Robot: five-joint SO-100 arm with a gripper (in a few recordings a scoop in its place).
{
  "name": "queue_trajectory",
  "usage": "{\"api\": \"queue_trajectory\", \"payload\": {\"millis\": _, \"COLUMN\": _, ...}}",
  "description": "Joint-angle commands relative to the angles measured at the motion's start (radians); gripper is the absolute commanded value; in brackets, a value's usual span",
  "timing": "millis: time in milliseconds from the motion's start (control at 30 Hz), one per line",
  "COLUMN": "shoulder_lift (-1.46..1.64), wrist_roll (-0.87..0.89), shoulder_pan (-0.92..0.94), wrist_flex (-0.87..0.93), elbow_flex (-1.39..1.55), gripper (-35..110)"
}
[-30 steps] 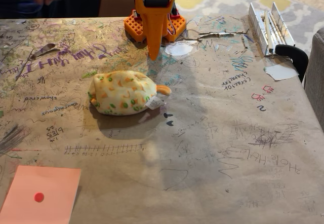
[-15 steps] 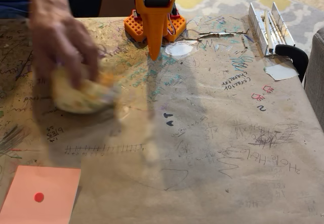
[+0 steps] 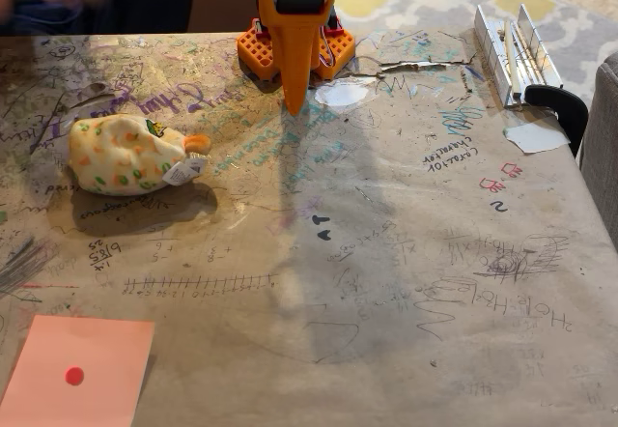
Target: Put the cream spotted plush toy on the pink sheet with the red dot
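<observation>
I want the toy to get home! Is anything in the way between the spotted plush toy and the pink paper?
Nothing visible. The plush toy lies at the table's left, the pink sheet at the front-left corner, with only scribbled brown table paper between them.

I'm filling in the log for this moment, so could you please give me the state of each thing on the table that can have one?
cream spotted plush toy: lying on its side on the table, free, apart from the sheet.
pink sheet with the red dot: flat at the near left corner, nothing on it.
claw: pointing straight down by the arm's base, holding nothing; open or shut cannot be told.
white paper scrap: flat near the right edge.
</observation>
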Motion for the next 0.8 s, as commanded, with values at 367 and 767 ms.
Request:
{"api": "queue_trajectory", "payload": {"millis": 367, "shoulder_lift": 0.006, "wrist_roll": -0.012, "shoulder_pan": 0.006, "wrist_flex": -0.020, "elbow_flex": -0.009, "gripper": 0}}
{"api": "queue_trajectory", "payload": {"millis": 767, "shoulder_lift": 0.006, "wrist_roll": -0.012, "shoulder_pan": 0.006, "wrist_flex": -0.020, "elbow_flex": -0.009, "gripper": 0}}
